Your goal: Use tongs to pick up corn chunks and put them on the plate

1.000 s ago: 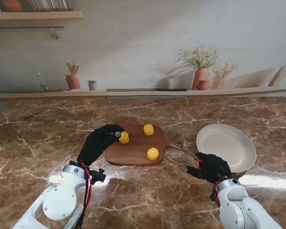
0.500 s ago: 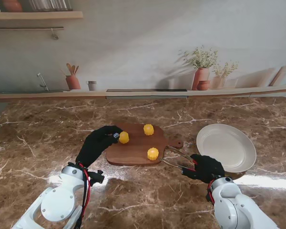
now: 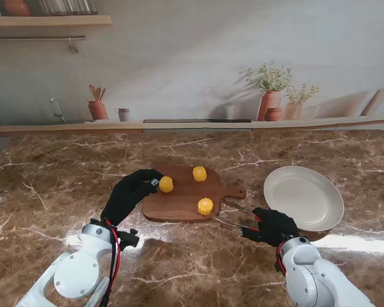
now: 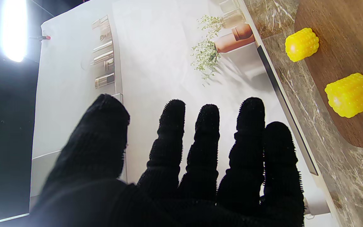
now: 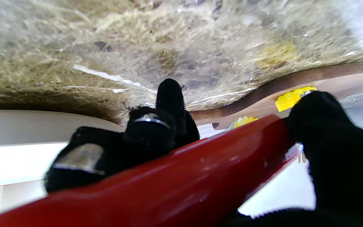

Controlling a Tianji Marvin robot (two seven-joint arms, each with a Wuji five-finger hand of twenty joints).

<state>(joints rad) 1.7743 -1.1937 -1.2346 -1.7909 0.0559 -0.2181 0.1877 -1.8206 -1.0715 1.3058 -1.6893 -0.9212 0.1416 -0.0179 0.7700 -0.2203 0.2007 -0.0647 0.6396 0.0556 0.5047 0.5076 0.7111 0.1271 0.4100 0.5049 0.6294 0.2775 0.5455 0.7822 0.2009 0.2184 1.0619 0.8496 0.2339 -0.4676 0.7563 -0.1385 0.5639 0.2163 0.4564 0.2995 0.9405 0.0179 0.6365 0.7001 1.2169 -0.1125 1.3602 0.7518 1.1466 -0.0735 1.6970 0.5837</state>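
Observation:
Three yellow corn chunks lie on the wooden cutting board (image 3: 179, 198): one at its left edge (image 3: 166, 185), one at the far side (image 3: 200, 173), one near the front (image 3: 205, 206). My right hand (image 3: 273, 226) is shut on the red-handled tongs (image 3: 233, 214), whose metal arms reach toward the front chunk from its right, tips just short of it. The red handle (image 5: 175, 176) fills the right wrist view. My left hand (image 3: 129, 192) is held open in the air, well above the table. The white plate (image 3: 303, 196) lies at the right with nothing on it.
The board's handle (image 3: 235, 191) points toward the plate. A ledge at the far edge of the marble table holds terracotta pots (image 3: 269, 104), a utensil jar (image 3: 97, 109) and a small cup (image 3: 123, 114).
My right hand with the tongs has moved left, from beside the plate toward the board, bringing the tong tips close to the front chunk. The left hand has stayed put.

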